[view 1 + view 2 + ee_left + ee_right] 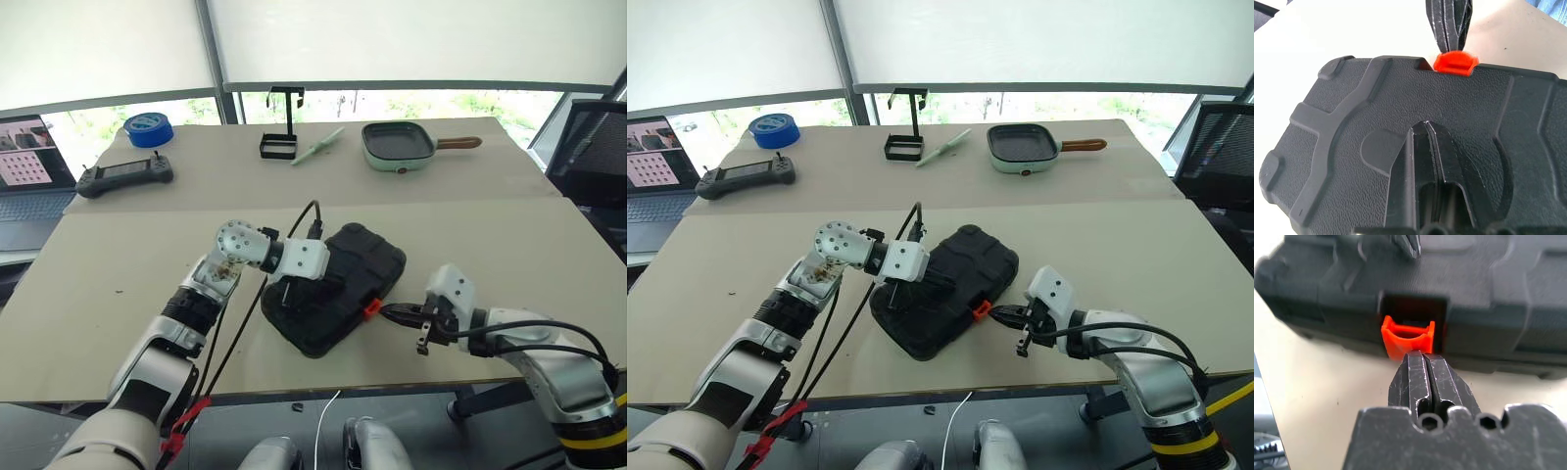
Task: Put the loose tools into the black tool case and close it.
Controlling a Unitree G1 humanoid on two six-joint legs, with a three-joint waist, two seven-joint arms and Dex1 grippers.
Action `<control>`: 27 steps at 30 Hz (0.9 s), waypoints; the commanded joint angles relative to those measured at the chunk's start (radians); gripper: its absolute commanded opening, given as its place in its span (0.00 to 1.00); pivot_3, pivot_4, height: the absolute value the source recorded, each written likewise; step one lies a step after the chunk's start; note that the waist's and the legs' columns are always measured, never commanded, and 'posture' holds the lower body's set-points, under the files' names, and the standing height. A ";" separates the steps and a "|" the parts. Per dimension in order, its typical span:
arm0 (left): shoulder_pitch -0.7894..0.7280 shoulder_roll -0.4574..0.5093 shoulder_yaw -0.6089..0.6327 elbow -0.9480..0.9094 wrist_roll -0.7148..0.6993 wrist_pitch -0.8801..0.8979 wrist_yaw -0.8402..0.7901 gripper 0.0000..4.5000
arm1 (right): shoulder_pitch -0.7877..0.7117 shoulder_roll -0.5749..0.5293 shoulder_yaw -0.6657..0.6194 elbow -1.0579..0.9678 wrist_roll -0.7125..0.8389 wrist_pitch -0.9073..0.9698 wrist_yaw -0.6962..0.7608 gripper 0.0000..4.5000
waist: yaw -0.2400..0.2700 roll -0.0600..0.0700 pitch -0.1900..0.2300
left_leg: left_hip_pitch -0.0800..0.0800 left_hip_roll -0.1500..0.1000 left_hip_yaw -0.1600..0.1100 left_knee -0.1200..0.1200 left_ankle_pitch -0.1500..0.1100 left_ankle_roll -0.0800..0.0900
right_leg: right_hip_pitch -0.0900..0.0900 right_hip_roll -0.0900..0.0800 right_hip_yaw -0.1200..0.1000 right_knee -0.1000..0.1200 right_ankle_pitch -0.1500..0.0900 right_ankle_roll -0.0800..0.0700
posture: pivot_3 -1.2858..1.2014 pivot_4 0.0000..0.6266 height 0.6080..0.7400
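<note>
Left gripper (284, 291): fingers pressed together, holding nothing, lying flat on the lid of the black tool case (338, 284). Probable reason: to pin the lid down and keep the case from sliding while the latch is worked. Case sits lid-down near the front edge of the table (118, 284), between the two arms; no loose tools seen outside it. Orange latch (371, 308) on the case's front edge, sticking out, apparently not snapped home. Right gripper (400, 315): fingers likewise together, empty, tips at the latch; whether touching, cannot tell. Placed to push it shut, by my reading.

Far side, left to right: laptop (24, 162), handheld controller, blue tape roll (148, 128), black wire stand (282, 127), pale green stick-like thing (317, 147), green pan (400, 144). All well apart from the case; nothing blocks the latch.
</note>
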 commanded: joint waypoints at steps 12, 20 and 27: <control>0.097 0.107 0.080 -0.097 -0.107 0.278 -0.052 0.25 | 0.065 -0.102 -0.160 -0.115 0.173 0.047 0.106 0.26 | -0.003 -0.001 0.001 | 0.000 0.000 0.000 -0.002 0.000 0.000 | -0.001 0.001 0.001 -0.001 0.000 0.000 | 0.52 0.24 1.00; 0.320 0.476 0.440 -0.443 -0.456 0.840 -0.080 0.88 | 0.106 -0.317 -0.395 0.000 0.328 0.063 0.350 0.87 | -0.012 -0.003 0.006 | 0.000 0.001 0.000 -0.005 0.000 0.000 | -0.003 0.005 0.004 -0.002 0.000 0.000 | 0.52 0.24 1.00; 0.553 0.609 0.737 -0.590 -0.586 1.030 0.034 1.00 | 0.127 -0.396 -0.474 0.167 0.328 0.032 0.469 0.99 | 0.009 -0.005 0.011 | 0.000 0.001 0.000 -0.011 0.000 0.000 | -0.003 0.004 0.003 -0.007 0.000 -0.001 | 0.52 0.24 1.00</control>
